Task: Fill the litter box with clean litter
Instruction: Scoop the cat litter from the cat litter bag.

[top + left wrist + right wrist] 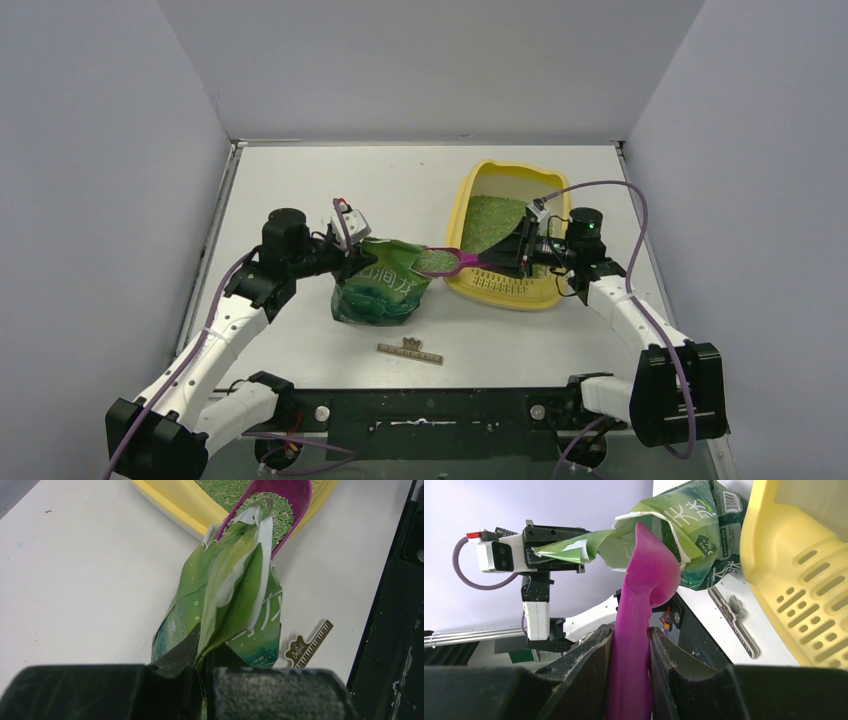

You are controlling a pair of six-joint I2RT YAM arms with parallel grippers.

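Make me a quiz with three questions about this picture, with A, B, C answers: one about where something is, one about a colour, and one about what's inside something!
1. Seen from above, where is the litter box compared with the litter bag?
A. To its right
B. To its left
C. On top of it

2. What colour is the scoop?
A. Blue
B. Yellow
C. Magenta

3. What is in the scoop's bowl?
A. Nothing
B. Green litter
C. Water

Answers:
1 A: the top view shows the yellow box to the right of the bag.
2 C: its handle and bowl show magenta in both wrist views.
3 B: the left wrist view shows green granules lying in the bowl.
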